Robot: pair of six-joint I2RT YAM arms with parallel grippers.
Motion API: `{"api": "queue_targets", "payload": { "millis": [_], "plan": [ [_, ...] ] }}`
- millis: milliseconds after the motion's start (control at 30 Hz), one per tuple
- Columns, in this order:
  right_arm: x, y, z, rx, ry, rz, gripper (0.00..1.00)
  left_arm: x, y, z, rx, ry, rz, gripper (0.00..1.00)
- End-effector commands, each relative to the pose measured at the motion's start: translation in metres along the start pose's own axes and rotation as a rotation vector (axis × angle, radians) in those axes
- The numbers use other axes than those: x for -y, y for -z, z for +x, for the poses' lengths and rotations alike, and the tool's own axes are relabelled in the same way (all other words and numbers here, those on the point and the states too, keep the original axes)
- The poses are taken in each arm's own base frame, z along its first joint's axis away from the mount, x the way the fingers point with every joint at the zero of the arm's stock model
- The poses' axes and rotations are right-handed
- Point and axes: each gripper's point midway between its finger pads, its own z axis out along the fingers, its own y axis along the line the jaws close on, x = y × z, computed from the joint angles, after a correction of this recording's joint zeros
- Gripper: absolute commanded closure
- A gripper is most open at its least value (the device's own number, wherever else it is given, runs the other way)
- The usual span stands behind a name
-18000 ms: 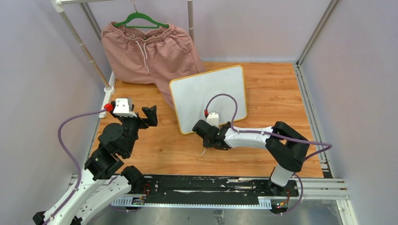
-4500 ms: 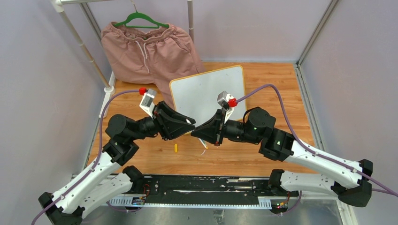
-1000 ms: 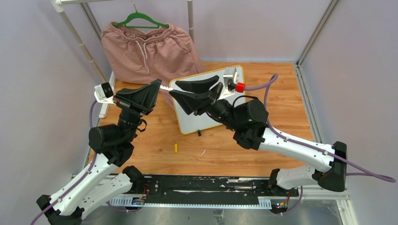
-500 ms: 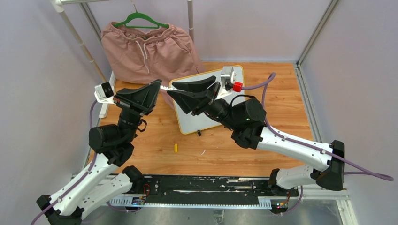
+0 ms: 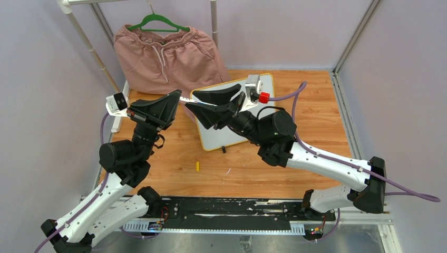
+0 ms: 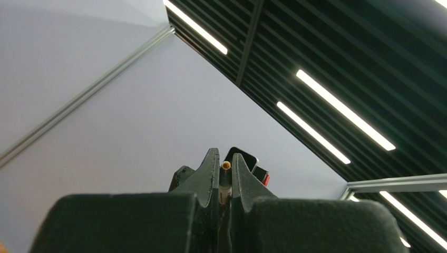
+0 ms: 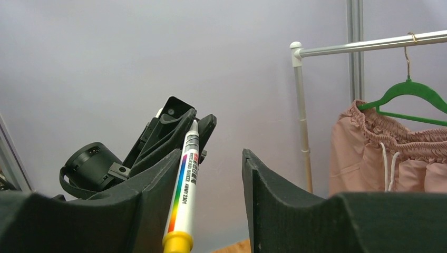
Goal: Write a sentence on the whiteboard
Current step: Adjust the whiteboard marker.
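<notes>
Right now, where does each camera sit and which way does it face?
Top external: above, behind the bases, looking down on the whiteboard; both arms show.
Left wrist: faces up at ceiling lights; the left gripper shows, shut on the marker.
Right wrist: faces the pink shorts; the open right gripper shows.
Both wrist views share the marker.

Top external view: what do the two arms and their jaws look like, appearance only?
Both the left arm and the right arm have white lower links and black joint housings, and end in black, wedge-shaped jaws. A purple cable trails along each arm. Each wrist carries a small pale camera block; the right one has a red plug.
</notes>
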Motion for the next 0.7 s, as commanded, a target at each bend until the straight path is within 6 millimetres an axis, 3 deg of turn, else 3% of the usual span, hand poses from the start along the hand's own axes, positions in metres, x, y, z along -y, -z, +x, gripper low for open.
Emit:
{"api": "queue_targets", "payload": {
  "millis": [0,333,667],
  "plan": [
    [-0.0072,-0.0066,-0.028,0.083,0.02,-0.023,0.52,0.0083,0.0,-0.0043,0.015,-0.002,0.023,1.0],
    [-0.0116,-0.0048,-0.0343,0.114,0.037,-0.047,0.46,0.0063,0.001,-0.0051,0.022,0.011,0.015,1.0],
    [-0.0133,-0.0062,-0.0321,0.103,0.04,-0.058,0.74,0.005,0.0009,-0.0031,0.012,0.012,0.011,1.0]
  ]
}}
